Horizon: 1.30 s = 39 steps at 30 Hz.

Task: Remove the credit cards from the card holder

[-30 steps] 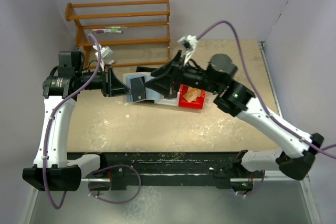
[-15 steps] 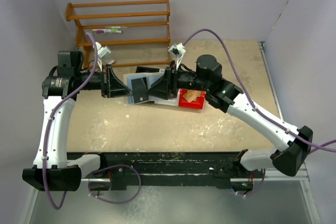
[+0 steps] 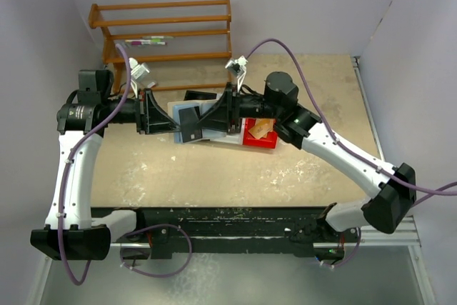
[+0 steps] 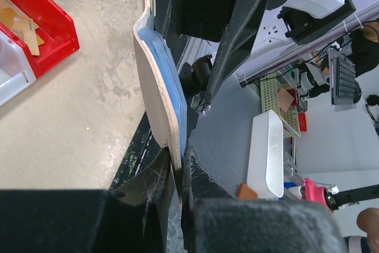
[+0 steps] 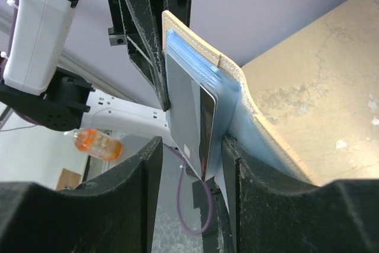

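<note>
The left gripper (image 4: 177,167) is clenched on one edge of the card holder (image 4: 155,87). It holds the holder up off the table (image 3: 214,176) and spread open, probably so that the blue inside faces the other arm. The right gripper (image 5: 192,158) reaches in from 3 o'clock, its jaws half apart on either side of one of the credit cards (image 5: 186,108), which stands proud of the blue plastic. I cannot tell whether the pads touch it. A red bin (image 3: 257,141) sits at the holder's 4 o'clock, perhaps as the drop place. From above, both grippers cover much of the holder, and how many cards sit inside is hidden.
</note>
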Motion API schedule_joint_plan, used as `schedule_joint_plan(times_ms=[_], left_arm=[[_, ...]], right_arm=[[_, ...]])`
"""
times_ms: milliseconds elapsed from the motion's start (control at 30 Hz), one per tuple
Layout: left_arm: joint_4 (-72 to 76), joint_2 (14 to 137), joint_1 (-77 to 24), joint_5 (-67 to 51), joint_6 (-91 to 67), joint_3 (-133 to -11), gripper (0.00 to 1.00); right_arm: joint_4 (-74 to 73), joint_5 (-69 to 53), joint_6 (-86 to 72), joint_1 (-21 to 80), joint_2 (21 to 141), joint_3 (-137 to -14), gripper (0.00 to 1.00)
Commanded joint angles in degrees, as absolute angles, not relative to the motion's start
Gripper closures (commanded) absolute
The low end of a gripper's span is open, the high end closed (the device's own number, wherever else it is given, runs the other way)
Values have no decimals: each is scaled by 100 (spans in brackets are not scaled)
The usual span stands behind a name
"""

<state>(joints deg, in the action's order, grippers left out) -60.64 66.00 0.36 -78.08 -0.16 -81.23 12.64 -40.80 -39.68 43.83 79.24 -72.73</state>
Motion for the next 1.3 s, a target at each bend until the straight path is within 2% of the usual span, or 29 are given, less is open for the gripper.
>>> schedule_joint_plan(times_ms=[0, 100, 267, 600, 733, 933, 1100, 1200, 1267], left_arm=[[-5990, 6572, 44, -8353, 97, -8309, 100], [-5993, 6574, 44, -8416, 112, -8274, 100], [-5994, 6606, 45, -8412, 157, -8227, 100], [-5946, 6622, 44, -8732, 162, -8081, 72], [-5885, 6582, 44, -8758, 143, -7958, 67], [-5816, 6555, 44, -8703, 122, -7868, 66], [-5643, 6517, 45, -8631, -8, -7805, 84], [-5622, 6458, 45, -8719, -5, -7817, 89], [-5609, 6423, 44, -8755, -6, -7818, 89]], right_arm=[[2211, -4565, -4501, 4364, 7954, -7239, 55], [2353, -4668, -4613, 4368, 8000, -7233, 58], [3063, -4889, -5135, 4372, 8169, -7186, 71], [4095, -4585, -5697, 4390, 8239, -6788, 100], [4058, -4317, -5706, 4430, 8185, -6708, 100], [3924, -3954, -5634, 4603, 8118, -6715, 100], [3760, -3919, -5601, 4667, 8042, -6621, 100], [4085, -4157, -5847, 4625, 7999, -6502, 75], [4079, -4264, -5858, 4615, 8053, -6581, 67]])
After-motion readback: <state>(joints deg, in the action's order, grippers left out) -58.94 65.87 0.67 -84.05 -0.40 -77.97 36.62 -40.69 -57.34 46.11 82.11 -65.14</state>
